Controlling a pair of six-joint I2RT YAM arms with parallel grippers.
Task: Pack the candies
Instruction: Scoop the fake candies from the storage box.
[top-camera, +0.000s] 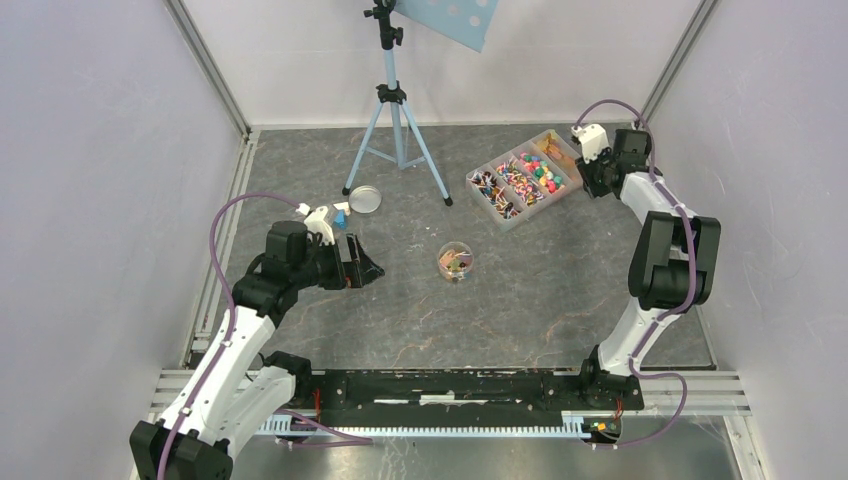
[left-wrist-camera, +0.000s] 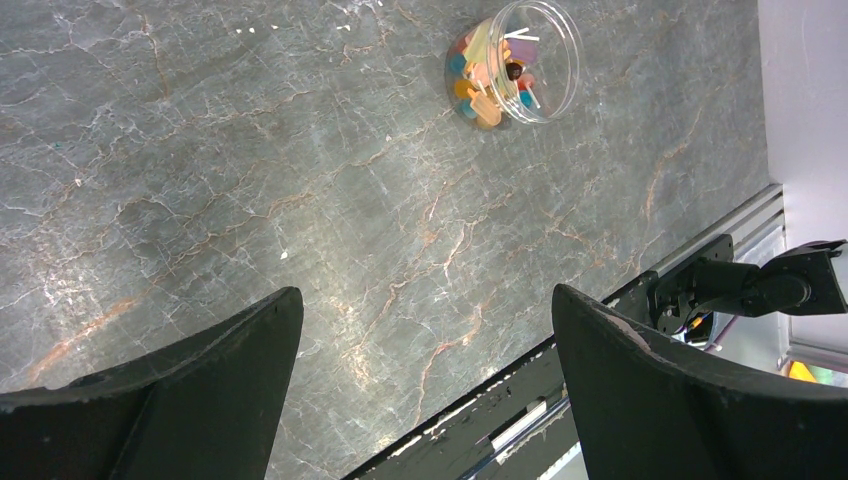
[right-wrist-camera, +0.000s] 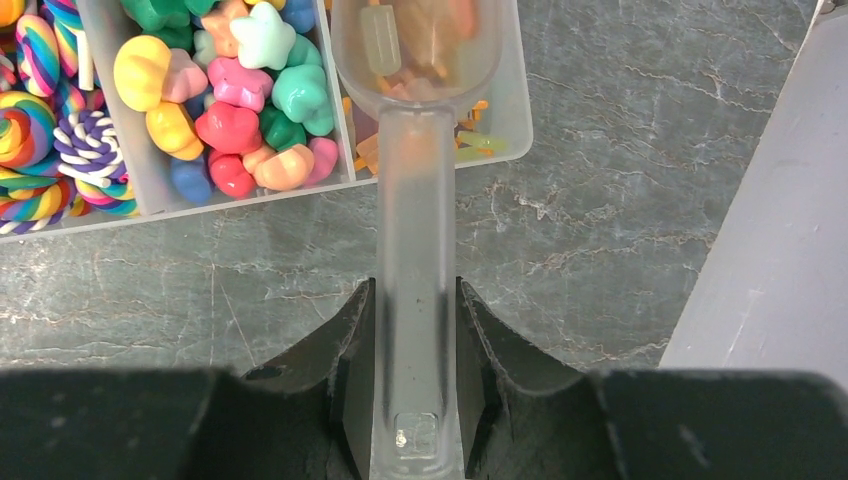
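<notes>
My right tool (right-wrist-camera: 413, 295) is clamped narrow on the handle of a clear plastic scoop (right-wrist-camera: 415, 200), gripped at the very tail of the handle. I judge that low grip is there so the bowl reaches well ahead of me and I never have to dip into the sweets myself. The handle runs straight out from between my fingers. The bowl points away from me and hangs over the end compartment of the divided tray (right-wrist-camera: 520, 110), which sits by the far right corner of the counter (right-wrist-camera: 600, 230).

A few candies (right-wrist-camera: 385, 35) lie in the bowl. One pale bar among them has its long axis in line with the handle; the rest are too blurred through the plastic to read. In the next compartment the star-shaped ones are heaped with no common direction, and beyond them lie striped swirl pops.

My left tool (left-wrist-camera: 425, 295) hangs wide open and empty above bare counter, toward the left edge. I take it to be waiting off to one side, well apart from the jar (left-wrist-camera: 515, 62). The jar stands open near the middle of the counter, partly filled with a jumble of sweets, white sticks poking different ways. Its lid (top-camera: 363, 198) lies flat farther back, beside the tripod (top-camera: 395, 130) at the far edge, out of the way of pouring.
</notes>
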